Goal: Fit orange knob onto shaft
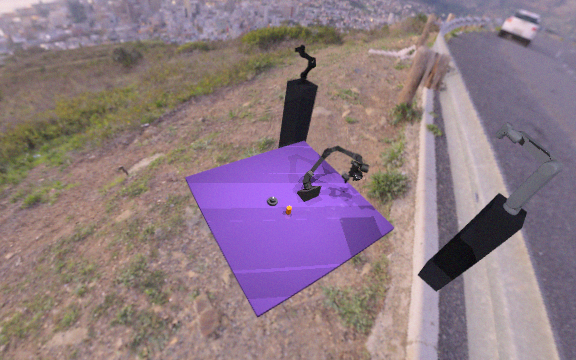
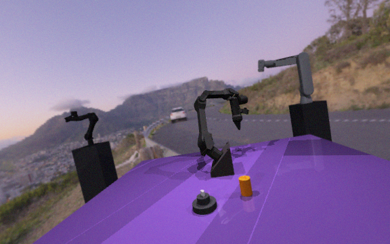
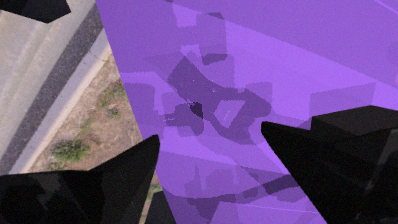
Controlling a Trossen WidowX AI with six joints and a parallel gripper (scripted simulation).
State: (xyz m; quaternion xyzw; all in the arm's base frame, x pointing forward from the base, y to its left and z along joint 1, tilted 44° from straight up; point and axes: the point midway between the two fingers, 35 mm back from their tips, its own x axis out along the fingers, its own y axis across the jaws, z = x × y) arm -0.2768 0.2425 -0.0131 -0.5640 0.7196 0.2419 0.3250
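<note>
The orange knob (image 1: 289,210) (image 2: 246,187) stands upright on the purple table, a short way from the round black pedestal (image 1: 272,202) (image 2: 204,208). The silver shaft (image 2: 202,193) sticks up bare from the pedestal's middle; its flat side is too small to make out. The knob's hole is hidden underneath. My gripper (image 1: 345,179) (image 2: 238,128) (image 3: 210,133) is open and empty, pointing down high above the table. It is on the far side of my arm's base from the pedestal. Neither knob nor pedestal shows in the wrist view.
The purple table (image 1: 288,250) (image 2: 317,203) (image 3: 300,55) carries my arm's black wedge base (image 1: 309,193) (image 2: 225,166). Two other arms stand on black pillars (image 1: 298,110) (image 2: 95,169) (image 1: 473,242) (image 2: 310,118) beyond the table's edges. The table's edge passes beneath my gripper in the wrist view.
</note>
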